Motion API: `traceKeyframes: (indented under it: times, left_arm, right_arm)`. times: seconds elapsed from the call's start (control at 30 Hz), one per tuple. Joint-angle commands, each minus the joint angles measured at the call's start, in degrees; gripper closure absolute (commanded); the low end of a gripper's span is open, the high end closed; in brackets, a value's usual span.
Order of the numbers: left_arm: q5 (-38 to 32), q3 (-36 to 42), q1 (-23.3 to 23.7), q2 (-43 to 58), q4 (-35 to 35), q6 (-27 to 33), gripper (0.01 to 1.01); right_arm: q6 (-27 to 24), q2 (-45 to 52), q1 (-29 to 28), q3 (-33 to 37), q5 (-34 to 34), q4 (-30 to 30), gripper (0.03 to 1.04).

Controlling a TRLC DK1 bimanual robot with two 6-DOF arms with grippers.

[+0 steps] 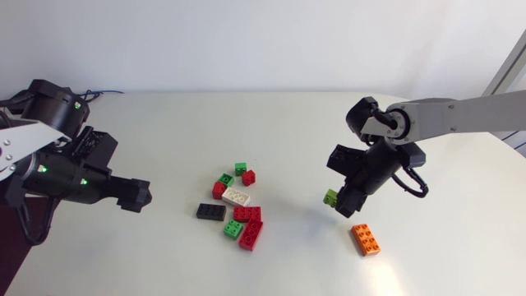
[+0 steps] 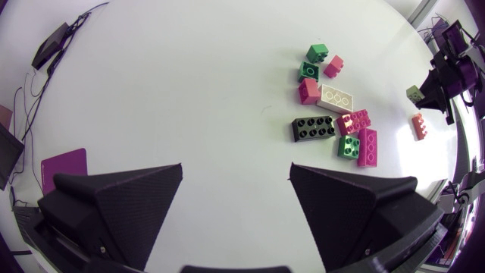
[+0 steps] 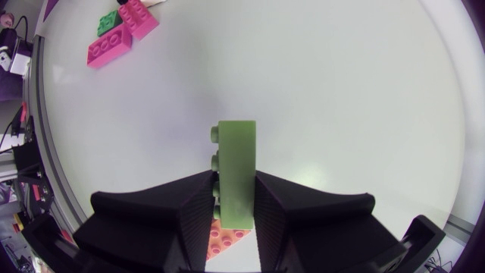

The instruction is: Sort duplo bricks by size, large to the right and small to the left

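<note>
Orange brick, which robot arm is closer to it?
The right. The right gripper, its fingers shut on a light green brick, is close beside the orange brick. The left gripper, open, is far off, past the pile of bricks.

my matte black right claw (image 3: pixel 235 189) holds a pale olive-green plastic brick (image 3: pixel 236 171). on the plain white table (image 1: pixel 271 123) lie a bright orange studded brick (image 1: pixel 366 239), a black plastic brick (image 1: pixel 211 212), a white plastic brick (image 1: pixel 237 196), red plastic bricks (image 1: pixel 251 234) and green plastic bricks (image 1: pixel 233 228).

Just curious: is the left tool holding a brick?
No, the left tool is open and empty; the bricks lie ahead of it.
</note>
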Motion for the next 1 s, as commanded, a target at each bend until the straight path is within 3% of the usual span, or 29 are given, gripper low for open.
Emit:
traceKeyframes:
  times: [0.0, 0.6, 0.8, 0.97]
  left_arm:
    - [0.83, -1.59, -0.28, -1.09, 0.25, -0.54, 0.043]
    - [1.09, -2.29, -0.45, -2.67, 0.25, -0.37, 0.043]
    - [1.18, -2.29, -0.45, -2.67, 0.25, -0.37, 0.043]
    - [1.18, -2.21, -0.45, -2.67, 0.25, -0.28, 0.043]
  right_arm:
    - [1.31, 0.66, -1.16, -1.18, -0.15, 1.7, 1.01]
    - [2.98, 6.02, -1.78, -6.01, 0.82, 8.55, 1.01]
    - [3.77, 6.55, -1.51, -5.57, 0.82, 8.2, 0.64]
    - [4.39, 5.76, -1.51, -3.11, 0.73, 6.0, 0.51]
